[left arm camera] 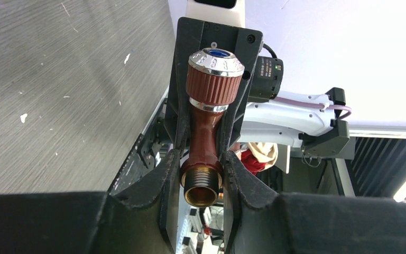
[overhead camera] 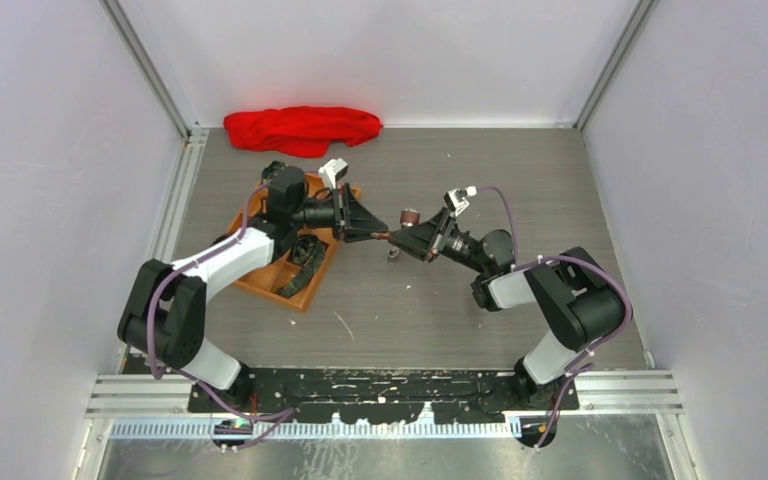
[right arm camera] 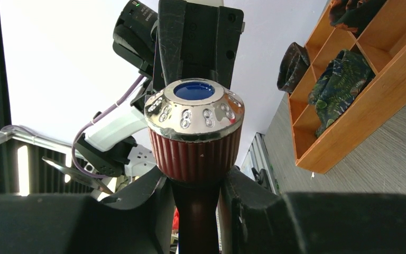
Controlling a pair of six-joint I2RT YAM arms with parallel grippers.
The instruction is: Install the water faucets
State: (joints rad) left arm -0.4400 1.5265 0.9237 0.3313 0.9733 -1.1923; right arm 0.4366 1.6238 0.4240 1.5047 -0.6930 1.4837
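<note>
One water faucet hangs above the table between my two grippers. It has a reddish-brown body, a ribbed red knob with a chrome cap and blue centre, and a brass threaded end. My left gripper is shut on it just behind the threaded end. My right gripper is shut on the body right under the knob. In the top view the left gripper and the right gripper meet tip to tip.
An orange wooden tray with dark coiled straps sits under the left arm. A red cloth lies at the back. A small dark part rests on the table near the grippers.
</note>
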